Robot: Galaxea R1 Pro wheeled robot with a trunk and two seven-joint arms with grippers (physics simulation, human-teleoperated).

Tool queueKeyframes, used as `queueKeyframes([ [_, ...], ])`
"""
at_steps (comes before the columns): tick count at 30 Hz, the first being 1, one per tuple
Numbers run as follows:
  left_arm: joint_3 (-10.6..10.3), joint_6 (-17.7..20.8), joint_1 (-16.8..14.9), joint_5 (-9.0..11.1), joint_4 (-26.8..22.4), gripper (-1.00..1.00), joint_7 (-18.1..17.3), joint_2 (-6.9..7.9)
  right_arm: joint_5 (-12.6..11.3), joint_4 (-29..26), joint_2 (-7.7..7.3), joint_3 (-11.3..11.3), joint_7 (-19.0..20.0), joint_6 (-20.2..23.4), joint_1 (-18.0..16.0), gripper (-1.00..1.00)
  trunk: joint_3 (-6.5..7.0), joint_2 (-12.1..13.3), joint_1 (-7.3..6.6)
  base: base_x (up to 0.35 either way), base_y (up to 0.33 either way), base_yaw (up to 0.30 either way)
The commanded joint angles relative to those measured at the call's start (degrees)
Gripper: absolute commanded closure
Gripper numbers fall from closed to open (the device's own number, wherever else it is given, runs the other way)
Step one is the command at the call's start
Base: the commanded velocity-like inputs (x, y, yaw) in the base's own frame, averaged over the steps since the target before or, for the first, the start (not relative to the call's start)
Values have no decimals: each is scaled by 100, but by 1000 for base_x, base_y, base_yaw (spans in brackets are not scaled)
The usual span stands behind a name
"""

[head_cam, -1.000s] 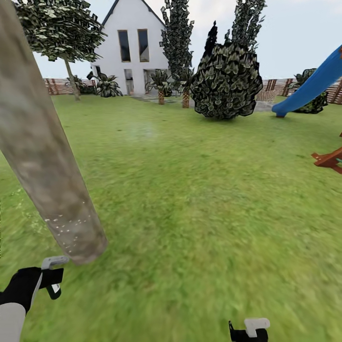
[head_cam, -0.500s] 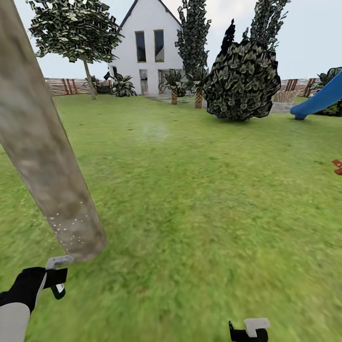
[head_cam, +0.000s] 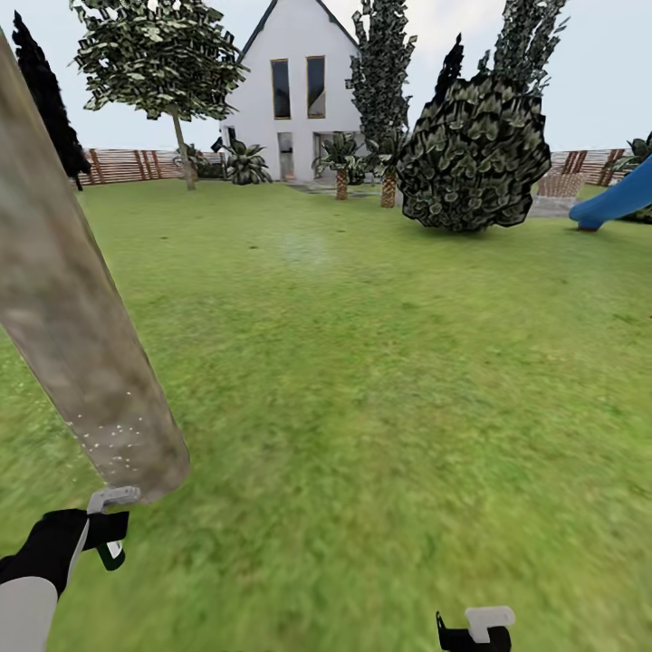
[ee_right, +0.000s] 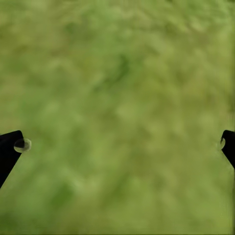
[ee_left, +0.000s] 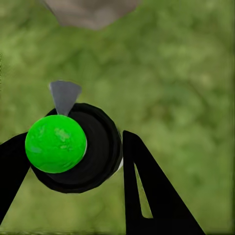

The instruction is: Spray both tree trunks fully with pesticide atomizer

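View swings left, not the garden | left gripper [ee_left: 73, 161] jaws clamped on green, grey-nozzled pesticide atomizer [ee_left: 56, 143] | thick mottled beige-grey trunk [head_cam: 77, 344] speckled low only | right gripper [ee_right: 117, 144] jaws apart

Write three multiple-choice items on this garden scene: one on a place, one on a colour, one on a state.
1. Where do the white speckles sit on the tree trunk?
A. near its base
B. halfway up
C. at the top

2. What colour is the slide?
A. red
B. blue
C. yellow

3. How do the right gripper jaws stand?
A. shut on a sprayer
B. shut on nothing
C. open over grass

Key: 1 A, the dots cluster just above the grass. 2 B, it shows blue at the lawn's right edge. 3 C, the right wrist view has its tips far apart with bare grass between.
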Motion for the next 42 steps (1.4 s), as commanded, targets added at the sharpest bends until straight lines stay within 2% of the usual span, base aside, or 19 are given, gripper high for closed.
queueKeyframes([
  [1,3,0,0,0,0,100,-2,0,0,0,0,0,0,0,0,-100,0,0,0,95,-272,275],
  [24,42,0,0,-8,-9,100,7,0,-9,0,0,0,0,-4,0,-100,0,0,0,162,-259,276],
  [42,30,0,-1,-1,-6,100,7,-1,-9,-6,-8,-6,0,-6,0,-100,0,0,0,159,-250,54],
])
